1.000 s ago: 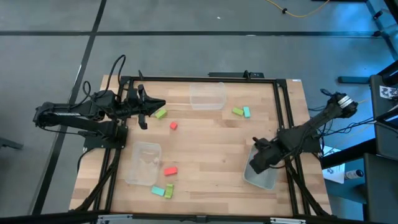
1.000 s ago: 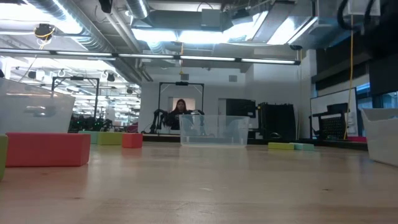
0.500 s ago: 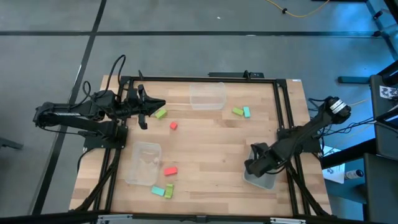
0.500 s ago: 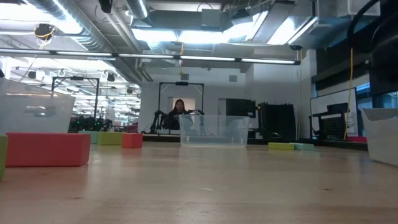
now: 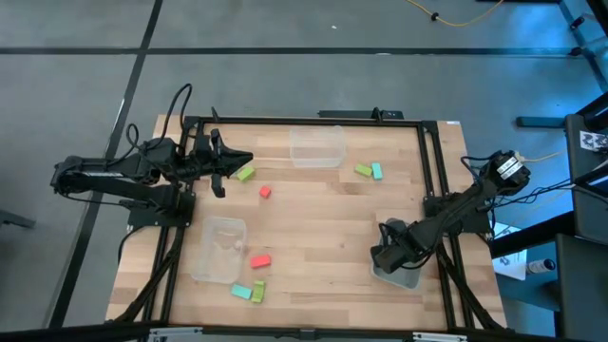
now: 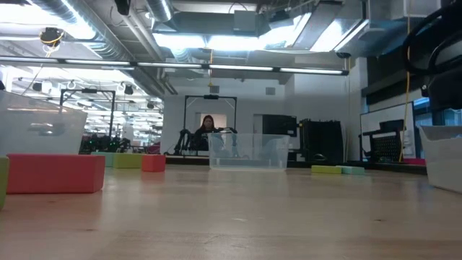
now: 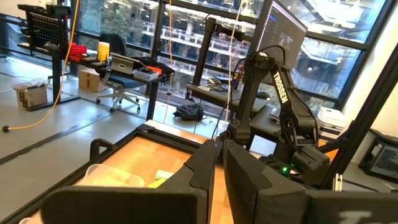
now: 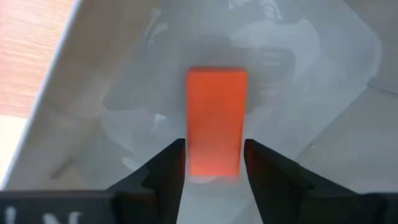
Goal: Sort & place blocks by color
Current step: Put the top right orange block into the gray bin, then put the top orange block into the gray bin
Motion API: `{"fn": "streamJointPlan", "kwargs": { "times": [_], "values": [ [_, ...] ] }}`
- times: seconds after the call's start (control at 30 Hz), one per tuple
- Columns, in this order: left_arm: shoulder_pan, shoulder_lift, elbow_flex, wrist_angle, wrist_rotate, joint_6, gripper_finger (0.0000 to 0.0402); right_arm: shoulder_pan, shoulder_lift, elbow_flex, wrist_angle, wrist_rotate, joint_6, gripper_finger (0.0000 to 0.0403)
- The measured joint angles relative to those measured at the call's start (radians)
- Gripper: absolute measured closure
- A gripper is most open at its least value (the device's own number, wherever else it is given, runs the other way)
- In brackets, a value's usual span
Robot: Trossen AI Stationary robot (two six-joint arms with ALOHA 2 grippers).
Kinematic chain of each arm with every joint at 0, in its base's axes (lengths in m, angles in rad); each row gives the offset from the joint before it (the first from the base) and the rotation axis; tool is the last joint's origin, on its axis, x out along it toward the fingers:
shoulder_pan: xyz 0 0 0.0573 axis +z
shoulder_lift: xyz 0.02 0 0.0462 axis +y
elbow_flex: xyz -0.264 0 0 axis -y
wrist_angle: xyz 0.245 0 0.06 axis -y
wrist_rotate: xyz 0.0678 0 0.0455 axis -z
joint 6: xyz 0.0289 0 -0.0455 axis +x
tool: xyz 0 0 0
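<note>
My right gripper (image 5: 388, 255) hangs over the clear bin (image 5: 403, 275) at the table's near right and is opening to let go of a red-orange block (image 8: 216, 118). My left gripper (image 5: 224, 163) waits shut at the far left, beside a lime block (image 5: 246, 173). Loose on the wood lie a small red block (image 5: 265, 191), a lime (image 5: 363, 170) and teal (image 5: 377, 171) pair far right, a red block (image 5: 260, 259), and a teal (image 5: 241, 291) and lime (image 5: 257, 290) pair near the front edge. My right gripper has the red-orange block between its two fingers (image 8: 169, 167), by the block's long sides at the end nearest the wrist (image 8: 214, 163). The fingers come from above, pointing down into the bin, and lie along the block. Whether the block touches the bin's floor I cannot tell.
Two more clear bins stand on the table: one at the far middle (image 5: 317, 147), one near left (image 5: 220, 249). A dark frame (image 5: 432, 171) borders the table. Open wood lies in the middle. A person (image 6: 208, 128) shows far behind in the low view.
My right gripper has moved down, carrying the red-orange block into the near-right bin.
</note>
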Motion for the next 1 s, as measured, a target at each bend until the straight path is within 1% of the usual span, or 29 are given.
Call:
{"fn": "streamJointPlan", "kwargs": {
  "times": [0.23, 0.33, 0.5, 0.6, 0.7, 0.8, 0.9, 1.0],
  "values": [
    [0.0, 0.0, 0.0, 0.0, 0.0, 0.0, 0.0374, 0.0, -0.001, 0.0, 0.0, -0.004, -0.004, 0.0229],
    [0.0, 0.0, 0.0, 0.0, 0.0, 0.0, 0.0374, 0.0, -0.025, 0.001, -0.001, -0.016, -0.028, 0.0227],
    [0.0, 0.0, 0.0, 0.0, 0.0, 0.0, 0.0374, 0.0, -0.126, 0.049, -0.093, 0.014, -0.094, 0.0226],
    [0.0, 0.0, 0.0, 0.0, 0.0, 0.0, 0.0374, 0.0, -0.216, 0.071, -0.141, 0.051, -0.133, 0.0211],
    [0.0, 0.0, 0.0, 0.0, 0.0, 0.0, 0.0374, 0.0, -0.314, 0.074, -0.123, 0.123, -0.184, 0.018],
    [0.0, 0.0, 0.0, 0.0, 0.0, 0.0, 0.0374, -0.007, -0.395, 0.074, -0.091, 0.243, -0.251, 0.0145],
    [0.0, 0.0, 0.0, 0.0, 0.0, 0.0, 0.0374, -0.052, -0.452, 0.074, -0.017, 0.394, -0.388, 0.012],
    [0.0, 0.0, 0.0, 0.0, 0.0, 0.0, 0.0374, -0.127, -0.48, 0.074, 0.074, 0.521, -0.575, 0.0113]
  ]
}}
